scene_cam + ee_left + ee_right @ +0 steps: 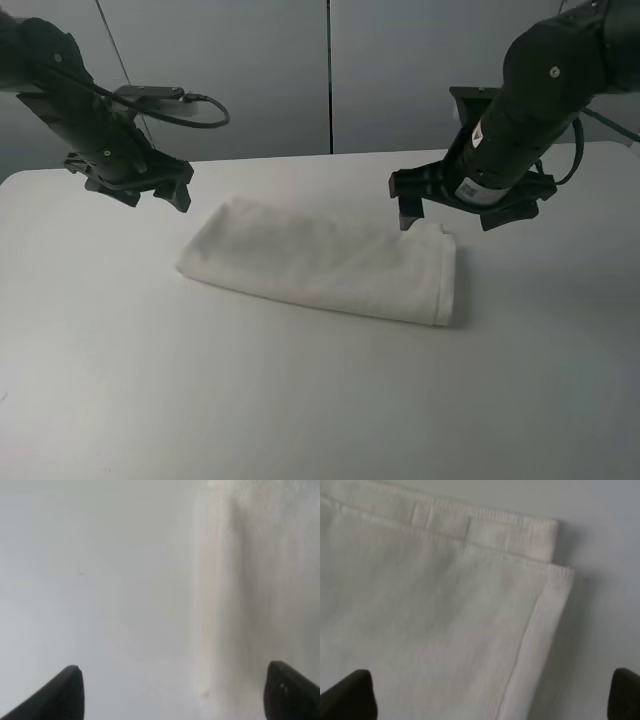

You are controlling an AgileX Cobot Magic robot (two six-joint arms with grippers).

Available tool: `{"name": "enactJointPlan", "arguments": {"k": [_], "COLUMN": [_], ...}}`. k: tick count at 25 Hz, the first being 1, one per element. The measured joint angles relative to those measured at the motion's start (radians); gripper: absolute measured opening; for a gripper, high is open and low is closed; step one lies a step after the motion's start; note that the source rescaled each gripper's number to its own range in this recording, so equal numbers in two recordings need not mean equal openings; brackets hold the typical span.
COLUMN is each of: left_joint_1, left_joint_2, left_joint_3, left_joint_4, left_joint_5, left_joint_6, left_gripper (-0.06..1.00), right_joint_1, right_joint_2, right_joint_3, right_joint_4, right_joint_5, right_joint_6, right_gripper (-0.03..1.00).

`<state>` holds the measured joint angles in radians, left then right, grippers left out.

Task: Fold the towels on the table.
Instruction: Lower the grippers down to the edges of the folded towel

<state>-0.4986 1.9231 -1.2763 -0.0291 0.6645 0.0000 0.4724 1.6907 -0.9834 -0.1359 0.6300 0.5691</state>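
Note:
The white towel lies folded in a long strip across the middle of the table. My left gripper hovers just beyond the towel's left end, open and holding nothing. In the left wrist view its gripper spans bare table and the blurred towel edge. My right gripper hangs open over the towel's far right corner. In the right wrist view its gripper is spread above the layered corner of the towel, whose woven border band shows, with table beside it.
Grey wall panels rise behind the table's far edge. A cable loops off the left arm. White tabletop surrounds the towel on all sides.

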Motion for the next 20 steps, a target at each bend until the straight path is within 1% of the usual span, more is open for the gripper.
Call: {"name": "enactJointPlan", "arguments": {"k": [2,4,7,12,20], "left_joint_1": [0.000,0.000,0.000,0.000,0.000], "left_joint_2": [0.050,0.093,0.139,0.193,0.258], "left_joint_3": [-0.041,-0.069,-0.098,-0.111,-0.132], "left_joint_4": [-0.016,-0.046,-0.072,-0.074,-0.066], "left_joint_5": [0.012,0.019,0.031,0.050,0.066], "left_joint_6": [0.017,0.043,0.067,0.077,0.079], "left_gripper": [0.93,0.93,0.93,0.93,0.93], "right_joint_1": [-0.023,-0.035,-0.047,-0.053,-0.053], "right_joint_2": [0.032,0.062,0.104,0.147,0.234], "right_joint_3": [0.000,0.000,0.000,-0.004,-0.090], "right_joint_4": [0.027,0.032,0.045,0.070,0.124], "right_joint_5": [0.015,0.033,0.046,0.034,0.041], "right_joint_6": [-0.032,-0.053,-0.062,-0.068,-0.094], "right_gripper": [1.00,1.00,1.00,1.00,1.00]}}
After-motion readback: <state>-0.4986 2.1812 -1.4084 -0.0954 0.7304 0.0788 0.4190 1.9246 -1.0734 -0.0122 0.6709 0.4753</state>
